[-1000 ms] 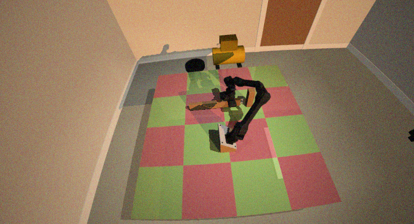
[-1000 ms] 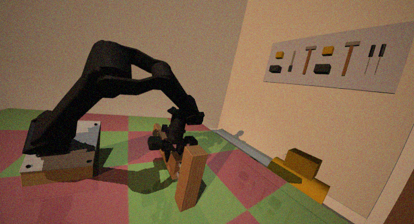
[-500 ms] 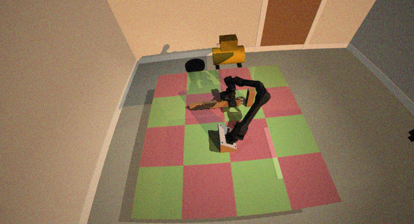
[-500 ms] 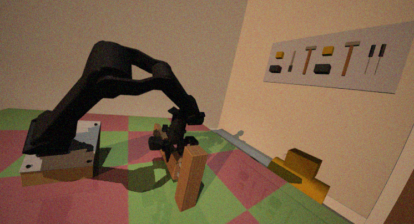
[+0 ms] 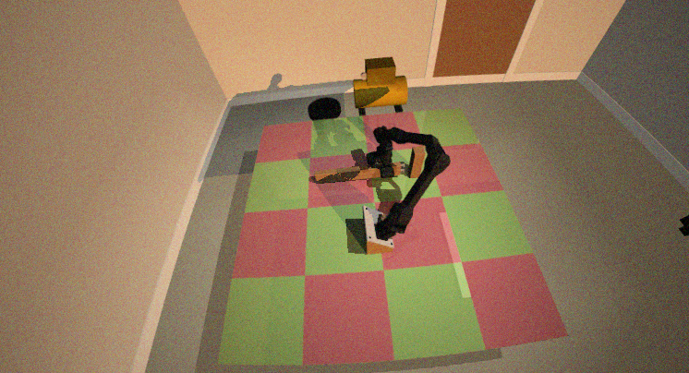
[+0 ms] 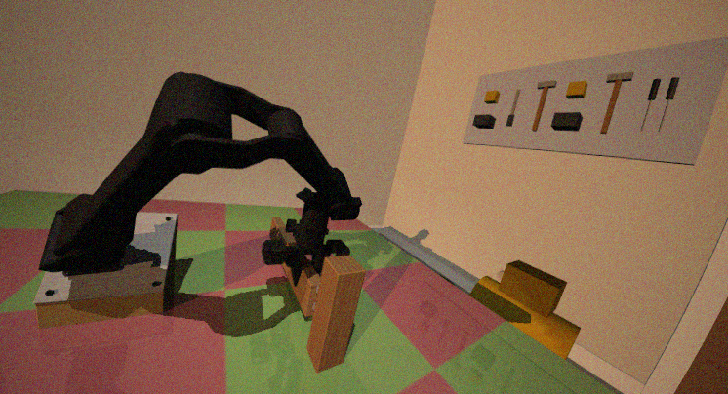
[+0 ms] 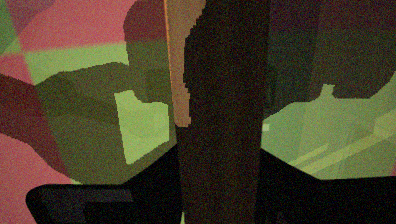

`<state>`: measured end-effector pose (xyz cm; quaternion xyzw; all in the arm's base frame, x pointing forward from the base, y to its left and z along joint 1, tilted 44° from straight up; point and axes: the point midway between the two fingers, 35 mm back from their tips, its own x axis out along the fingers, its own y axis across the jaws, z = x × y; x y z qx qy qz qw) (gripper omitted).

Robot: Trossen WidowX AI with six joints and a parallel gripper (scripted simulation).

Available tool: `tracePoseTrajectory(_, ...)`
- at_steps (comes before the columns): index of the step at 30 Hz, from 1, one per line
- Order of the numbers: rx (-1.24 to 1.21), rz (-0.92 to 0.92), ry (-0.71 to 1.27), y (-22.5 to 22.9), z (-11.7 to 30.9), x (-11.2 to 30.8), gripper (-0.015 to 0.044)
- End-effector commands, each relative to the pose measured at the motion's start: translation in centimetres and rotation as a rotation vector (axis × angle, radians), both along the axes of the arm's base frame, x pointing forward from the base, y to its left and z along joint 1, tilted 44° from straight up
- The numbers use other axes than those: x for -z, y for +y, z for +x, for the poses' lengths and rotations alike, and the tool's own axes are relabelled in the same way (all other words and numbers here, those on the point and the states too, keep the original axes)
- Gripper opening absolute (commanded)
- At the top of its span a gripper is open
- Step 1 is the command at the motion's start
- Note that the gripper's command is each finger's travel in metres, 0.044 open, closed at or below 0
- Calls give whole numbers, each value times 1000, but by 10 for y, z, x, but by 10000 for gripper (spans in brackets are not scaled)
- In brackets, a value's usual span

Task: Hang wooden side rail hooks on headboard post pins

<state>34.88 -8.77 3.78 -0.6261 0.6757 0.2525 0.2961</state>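
The wooden side rail (image 5: pixel 337 175) (image 6: pixel 304 295) (image 7: pixel 220 90) lies lengthwise beneath the arm, mostly in shadow in the wrist view. My gripper (image 5: pixel 385 172) (image 6: pixel 305 261) (image 7: pixel 212 143) is shut on the rail near its hook end. The steel hooks (image 5: pixel 402 167) (image 6: pixel 314 295) on that end face the headboard post (image 5: pixel 417 161) (image 6: pixel 336 315), which stands upright. In the top view a small gap shows between the rail's end and the post. The slot and pins are hidden, so I cannot tell whether the hooks touch them. The rail's far end is low, but its contact with the mat is unclear.
The arm's base block (image 5: pixel 379 245) (image 6: pixel 101 309) stands on the checkered mat (image 5: pixel 344 318) (image 6: pixel 188 361). Beyond the mat are a yellow machine (image 5: pixel 380 90) (image 6: pixel 535 309) and a black round object (image 5: pixel 324 108). A tool board (image 6: pixel 586 141) hangs on the wall.
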Motion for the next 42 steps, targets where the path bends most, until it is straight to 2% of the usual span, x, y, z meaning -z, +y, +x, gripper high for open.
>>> tracePoseTrajectory(1,-6,1,-17,1,5,-3,0)
tracePoseTrajectory(42,-6,1,-17,-1,4,-7,0)
